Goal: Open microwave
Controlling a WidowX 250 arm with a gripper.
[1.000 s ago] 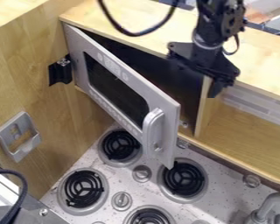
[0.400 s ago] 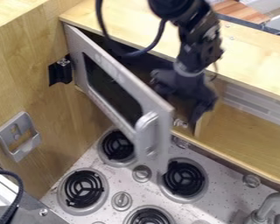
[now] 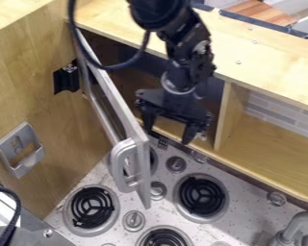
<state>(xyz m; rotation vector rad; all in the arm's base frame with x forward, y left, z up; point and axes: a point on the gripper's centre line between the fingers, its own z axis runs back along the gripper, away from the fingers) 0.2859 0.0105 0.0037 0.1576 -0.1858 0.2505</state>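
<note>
The hand (image 3: pixel 168 132), released with fingers spread, hangs just beside the inner side of the open microwave door (image 3: pixel 144 173).

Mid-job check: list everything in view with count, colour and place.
framed microwave door: one, silver, swung open, centre-left
looped door handle: one, silver, door's free edge
round coil burners: four, black, speckled stovetop
round knobs: at least four, silver, stovetop
curved faucet: one, grey, lower right
wooden cabinet: one, tan, across back
slotted holder: one, grey, left wall
angular bracket: one, black, left wall
two-finger gripper: one, black, right of door
jointed arm: one, black, from top edge
</note>
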